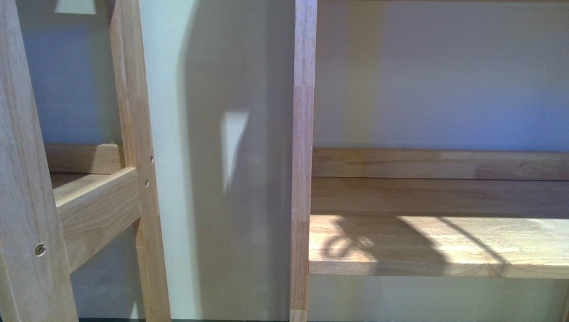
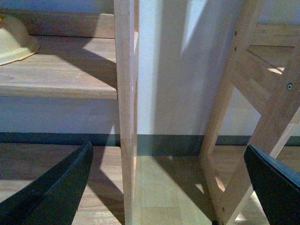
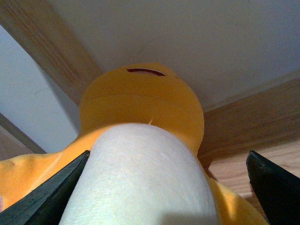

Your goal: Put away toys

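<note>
Nothing here can be read: no text, label, brand, number or sign. The wooden shelf (image 1: 436, 245) and the wall (image 1: 221, 100) behind it are bare, and the orange-yellow plush (image 3: 140, 108) carries no tag or print.

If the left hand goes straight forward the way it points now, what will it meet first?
Most likely the upright wooden post of the shelf, which stands left of the middle between the open fingers of the left hand. Behind it is only the pale wall. How far away the post is remains unclear.
</note>
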